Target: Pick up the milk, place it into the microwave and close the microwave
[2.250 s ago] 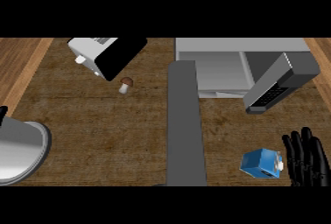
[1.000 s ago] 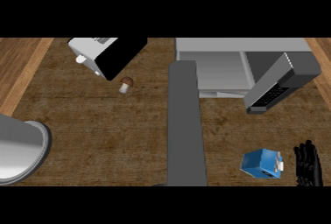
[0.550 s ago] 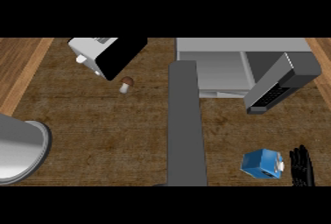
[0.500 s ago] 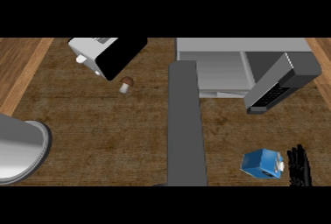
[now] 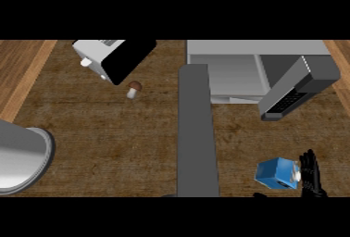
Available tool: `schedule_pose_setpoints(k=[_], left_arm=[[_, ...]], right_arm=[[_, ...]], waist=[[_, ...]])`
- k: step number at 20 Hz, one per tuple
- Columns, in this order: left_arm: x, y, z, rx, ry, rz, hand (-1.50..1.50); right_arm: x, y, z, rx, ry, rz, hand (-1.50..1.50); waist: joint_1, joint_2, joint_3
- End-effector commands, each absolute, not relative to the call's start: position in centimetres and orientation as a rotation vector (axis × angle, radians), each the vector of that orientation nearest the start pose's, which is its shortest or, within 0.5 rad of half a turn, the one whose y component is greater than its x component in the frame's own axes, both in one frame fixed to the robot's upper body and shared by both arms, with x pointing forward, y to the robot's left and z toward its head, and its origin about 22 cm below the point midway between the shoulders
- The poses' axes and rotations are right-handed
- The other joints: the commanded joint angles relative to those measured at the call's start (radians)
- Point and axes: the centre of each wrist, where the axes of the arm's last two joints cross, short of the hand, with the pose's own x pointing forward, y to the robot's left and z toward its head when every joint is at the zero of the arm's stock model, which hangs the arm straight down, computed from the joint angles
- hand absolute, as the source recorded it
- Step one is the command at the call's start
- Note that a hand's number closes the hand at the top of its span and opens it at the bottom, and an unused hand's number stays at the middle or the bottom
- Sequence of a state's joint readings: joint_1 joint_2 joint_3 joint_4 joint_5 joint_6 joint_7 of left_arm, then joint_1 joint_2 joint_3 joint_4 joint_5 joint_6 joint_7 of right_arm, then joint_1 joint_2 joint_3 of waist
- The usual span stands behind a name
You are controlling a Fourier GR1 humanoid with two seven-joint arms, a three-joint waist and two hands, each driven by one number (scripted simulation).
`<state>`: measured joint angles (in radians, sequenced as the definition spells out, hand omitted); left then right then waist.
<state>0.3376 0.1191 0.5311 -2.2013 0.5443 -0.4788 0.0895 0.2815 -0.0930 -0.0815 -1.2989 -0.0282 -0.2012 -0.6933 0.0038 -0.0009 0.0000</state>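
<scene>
The milk (image 5: 277, 173) is a small blue carton standing on the wooden counter at the lower right. My right hand (image 5: 312, 178) shows at the lower edge just right of the carton, fingers straight and pointing up, open and holding nothing. A dark thumb tip (image 5: 259, 195) peeks out below the carton's left side. The microwave (image 5: 232, 69) stands at the top right, its door (image 5: 297, 88) swung open toward me from its left side. My left hand does not show.
The open microwave door, a long grey strip (image 5: 196, 134), runs down the counter's middle. A toaster (image 5: 113, 58) stands at the top left with a mushroom (image 5: 133, 89) beside it. A metal pot (image 5: 17, 159) sits at the left edge.
My right hand has drawn back toward the lower edge, so less of it shows beside the milk. The carton and the microwave door have not moved.
</scene>
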Motion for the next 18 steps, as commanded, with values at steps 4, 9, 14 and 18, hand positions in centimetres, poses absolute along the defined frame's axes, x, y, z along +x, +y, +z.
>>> schedule_pose_setpoints(k=[4,9,14,18], left_arm=[[10.8,35.1,12.1,-0.06,-1.938,-0.016,-1.5],[11.1,35.9,11.8,-0.018,-1.95,-0.006,-1.5],[11.8,35.7,10.6,-0.034,-1.966,0.005,-1.5],[12.1,38.3,11.6,-0.033,-1.971,0.005,-1.5]], right_arm=[[14.6,-32.1,-12.3,-0.468,-1.704,-0.069,-1.5],[18.0,-30.6,-13.3,-0.416,-1.723,-0.034,1.5],[18.8,-28.8,-14.2,-0.48,-1.852,0.088,1.5],[17.0,-27.8,-14.8,-0.425,-1.887,0.019,1.5]], waist=[[-0.001,0.0,0.0],[0.002,0.0,0.0],[0.003,0.001,0.0],[-0.002,0.0,0.0]])
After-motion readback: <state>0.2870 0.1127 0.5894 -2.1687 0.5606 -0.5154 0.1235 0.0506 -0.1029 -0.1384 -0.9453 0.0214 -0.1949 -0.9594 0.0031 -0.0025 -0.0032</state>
